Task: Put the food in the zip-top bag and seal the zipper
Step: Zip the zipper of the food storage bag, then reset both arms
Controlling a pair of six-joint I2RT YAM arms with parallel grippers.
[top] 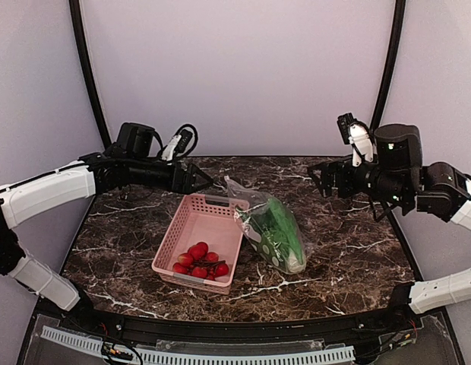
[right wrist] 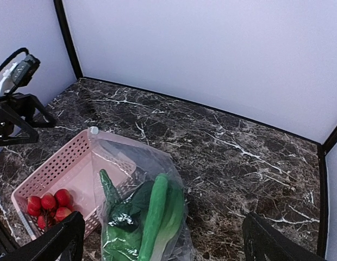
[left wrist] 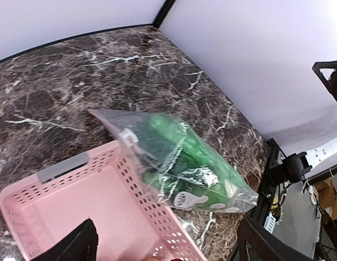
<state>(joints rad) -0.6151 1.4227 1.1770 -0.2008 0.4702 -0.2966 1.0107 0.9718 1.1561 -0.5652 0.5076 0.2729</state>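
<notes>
The zip-top bag (top: 272, 228) lies on the marble table right of the pink basket, its mouth end leaning on the basket's rim. The food (top: 279, 225) is inside it: a long green cucumber-like piece (right wrist: 156, 209) and leafy greens (left wrist: 182, 157). The zipper (left wrist: 111, 124) runs along the bag's far edge, with a small white slider (right wrist: 93, 130) at its end; I cannot tell whether it is sealed. My left gripper (top: 199, 179) hovers open above the basket's far end, fingers (left wrist: 76, 244) spread wide. My right gripper (top: 320, 179) hovers open and empty, right of the bag, fingers (right wrist: 57, 242) spread wide.
The pink slatted basket (top: 191, 220) stands at table centre-left with several red toy fruits (top: 199, 261) at its near end. Pale curtain walls and black frame posts (top: 90, 76) enclose the table. Bare marble (top: 349, 236) lies right of the bag.
</notes>
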